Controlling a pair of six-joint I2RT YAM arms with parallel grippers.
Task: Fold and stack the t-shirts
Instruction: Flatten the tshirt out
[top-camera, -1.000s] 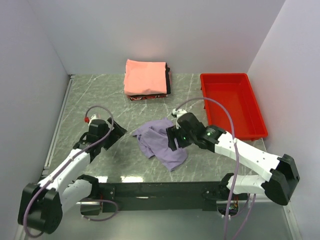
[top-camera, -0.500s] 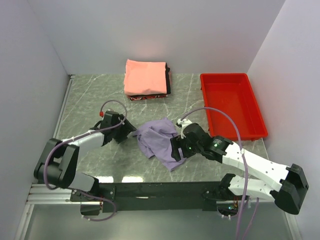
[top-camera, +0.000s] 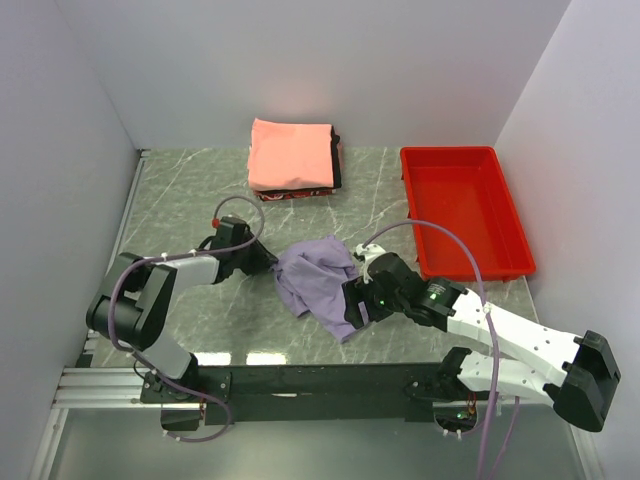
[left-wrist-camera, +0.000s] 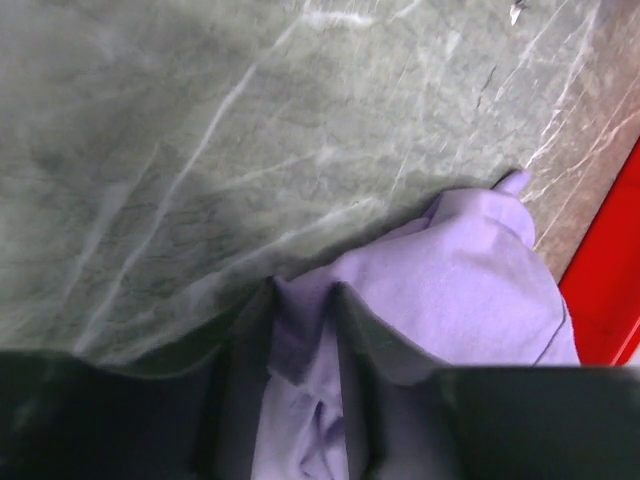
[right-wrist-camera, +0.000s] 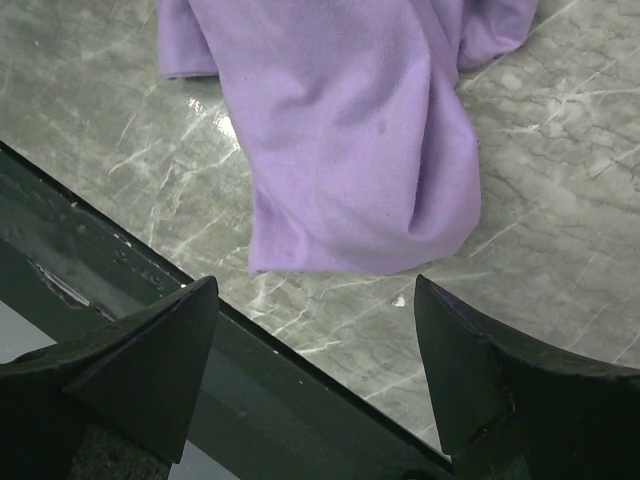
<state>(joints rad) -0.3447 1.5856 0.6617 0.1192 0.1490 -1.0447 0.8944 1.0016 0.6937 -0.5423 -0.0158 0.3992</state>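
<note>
Okay, left gripper (left-wrist-camera: 300, 300) is clamping the left-of-frame edge of the crumpled lavender t-shirt (top-camera: 318, 282); right gripper (right-wrist-camera: 315, 292) is hovering agape by the bottom edge of the table (right-wrist-camera: 560, 200).

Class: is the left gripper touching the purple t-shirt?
Touching. The left wrist view shows a fold of the purple t-shirt between the fingers of the left gripper.

Bright even light; glare patch on table (top-camera: 250, 357); left claw (left-wrist-camera: 302, 300), lavender t-shirt (left-wrist-camera: 470, 270) blurred near lens.

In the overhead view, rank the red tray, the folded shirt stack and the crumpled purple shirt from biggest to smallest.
1. The red tray is clearly the largest.
2 and 3. The folded stack and the purple shirt look about alike. The shirt is crumpled, so I won't rank them.
</note>
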